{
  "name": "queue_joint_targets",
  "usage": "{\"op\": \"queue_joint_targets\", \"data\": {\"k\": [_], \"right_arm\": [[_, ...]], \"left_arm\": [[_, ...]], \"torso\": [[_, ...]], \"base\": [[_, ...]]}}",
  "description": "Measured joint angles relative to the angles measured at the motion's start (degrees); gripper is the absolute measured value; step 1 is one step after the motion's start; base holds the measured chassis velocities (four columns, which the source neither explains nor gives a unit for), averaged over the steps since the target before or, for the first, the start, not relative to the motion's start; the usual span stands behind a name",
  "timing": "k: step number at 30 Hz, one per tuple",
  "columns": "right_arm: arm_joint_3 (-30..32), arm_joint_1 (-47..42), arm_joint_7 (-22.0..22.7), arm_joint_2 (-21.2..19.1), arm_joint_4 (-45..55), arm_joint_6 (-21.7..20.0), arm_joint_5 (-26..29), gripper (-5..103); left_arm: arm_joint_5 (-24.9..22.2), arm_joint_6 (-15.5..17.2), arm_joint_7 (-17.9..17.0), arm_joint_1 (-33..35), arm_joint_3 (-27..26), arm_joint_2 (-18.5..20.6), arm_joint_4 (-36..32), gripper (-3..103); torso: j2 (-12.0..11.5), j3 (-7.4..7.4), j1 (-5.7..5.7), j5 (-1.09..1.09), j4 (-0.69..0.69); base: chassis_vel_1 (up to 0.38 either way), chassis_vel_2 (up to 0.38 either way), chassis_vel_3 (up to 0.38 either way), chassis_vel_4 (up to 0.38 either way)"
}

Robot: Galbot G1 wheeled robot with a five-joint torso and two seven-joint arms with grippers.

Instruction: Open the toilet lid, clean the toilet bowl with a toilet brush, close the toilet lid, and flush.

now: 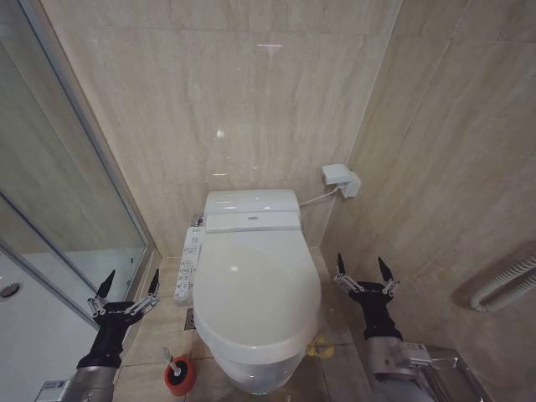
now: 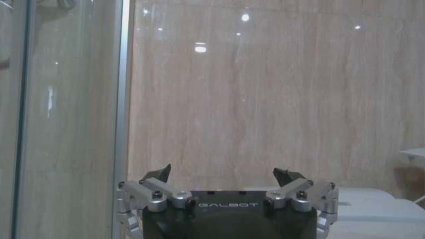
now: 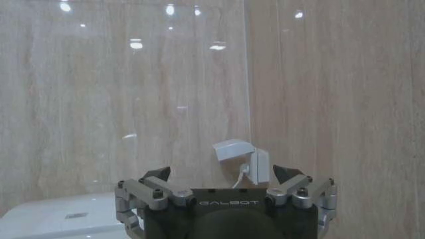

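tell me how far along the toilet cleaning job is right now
Nothing looks done: the toilet lid is down. The toilet brush sits in its red holder on the floor. Left gripper and right gripper hover open on either side, holding nothing. Opening, scrubbing, closing and flushing all remain.

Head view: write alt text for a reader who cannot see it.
A white toilet with the toilet lid shut stands against a beige tiled wall. The left gripper and right gripper hang open on either side of it, and the toilet brush sits in its red holder on the floor near the left one.
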Motion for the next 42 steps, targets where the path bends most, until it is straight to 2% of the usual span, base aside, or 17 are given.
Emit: {"op": "queue_joint_targets", "data": {"k": [35,38,39,40,42], "right_arm": [[0.0,0.1,0.0,-0.1,-0.2,0.0,0.2,100],[0.0,0.1,0.0,-0.1,-0.2,0.0,0.2,100],[0.0,0.1,0.0,-0.1,-0.2,0.0,0.2,100],[0.0,0.1,0.0,-0.1,-0.2,0.0,0.2,100],[0.0,0.1,0.0,-0.1,-0.2,0.0,0.2,100]], "left_arm": [[0.0,0.1,0.0,-0.1,0.0,0.0,0.0,100],[0.1,2.8,-0.2,-1.5,0.9,-0.3,0.0,100],[0.1,2.8,-0.2,-1.5,0.9,-0.3,0.0,100],[0.2,4.2,-0.3,-2.2,1.4,-0.5,0.0,100],[0.5,9.1,-0.7,-4.8,3.1,-1.2,-0.2,100]], "torso": [[0.0,0.00,0.00,0.00,0.00],[0.0,0.00,0.00,0.01,0.01],[0.0,0.00,0.00,0.01,0.01],[0.0,0.00,0.00,0.00,0.01],[0.0,0.00,0.00,0.01,0.00]], "base": [[0.000,0.000,0.000,0.000],[0.000,0.000,0.000,0.000],[0.000,0.000,0.000,0.000],[0.000,0.000,0.000,0.000],[0.000,0.000,0.000,0.000]]}}
